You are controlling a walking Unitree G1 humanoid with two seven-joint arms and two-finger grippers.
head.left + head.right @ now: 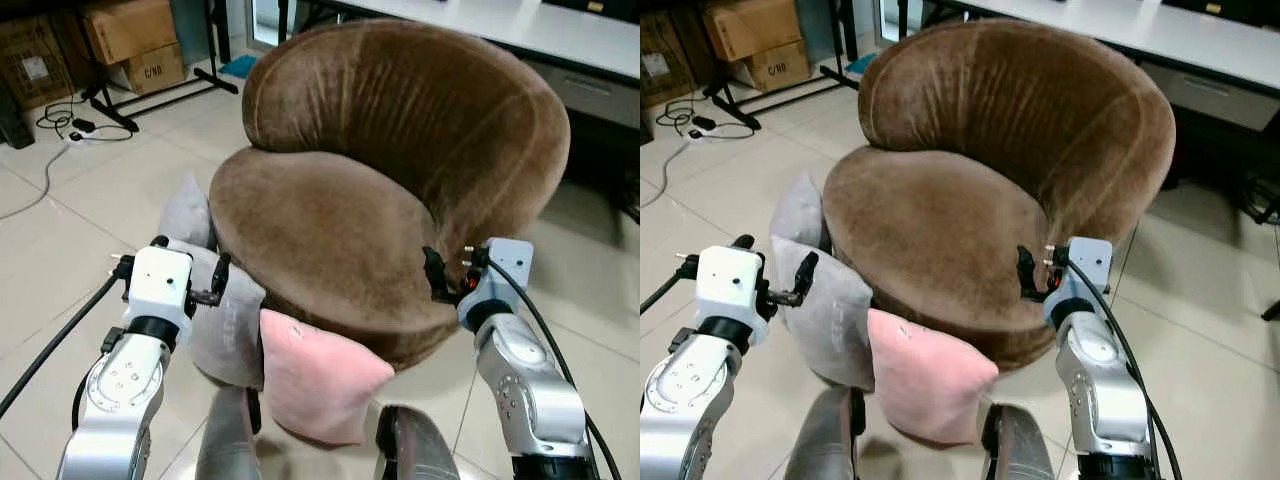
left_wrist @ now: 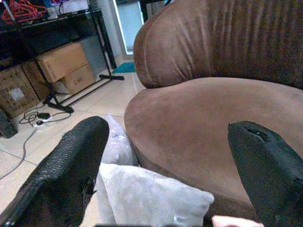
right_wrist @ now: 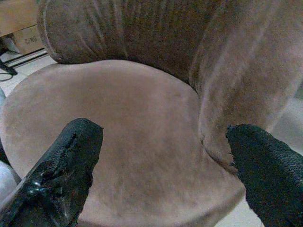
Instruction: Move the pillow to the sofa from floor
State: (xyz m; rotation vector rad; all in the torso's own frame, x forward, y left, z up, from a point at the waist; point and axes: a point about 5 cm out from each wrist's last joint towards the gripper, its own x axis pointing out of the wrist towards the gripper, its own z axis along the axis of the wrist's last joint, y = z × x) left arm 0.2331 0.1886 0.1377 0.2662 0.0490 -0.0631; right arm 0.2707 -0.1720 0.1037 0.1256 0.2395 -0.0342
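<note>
- Pink pillow (image 1: 322,385) is sitting on the floor (image 1: 70,250), leaning against the front base of the brown sofa (image 1: 340,240), between the robot's two arms and just ahead of its legs.
- Grey pillow (image 1: 232,320) is standing beside it on the robot's left, touching the pink one and leaning on the sofa's side.
- Second grey pillow (image 1: 187,212) is sticking up behind the first, also against the sofa.
- Sofa is a round brown velvet tub seat with a high curved back; nothing is lying on the seat cushion.
- Left gripper (image 2: 165,165) is hovering over the grey pillows at the sofa's left edge, fingers (image 2: 71,175) spread wide, holding nothing.
- Right gripper (image 3: 161,170) is hovering at the right front edge of the sofa seat, fingers (image 3: 61,165) spread wide too, holding nothing; seat cushion and the inner back wall are showing between them.
- Both silver arms are reaching forward, left arm (image 1: 120,390) on the floor side, right arm (image 1: 525,380) close to the sofa's rim.
- Cardboard boxes (image 1: 135,40) are sitting in the far left corner, next to a black stand (image 1: 160,95).
- Cables and a power strip (image 1: 75,128) are lying on the tiled floor near the boxes.
- White bench (image 1: 540,30) is running along behind the sofa on the right.
</note>
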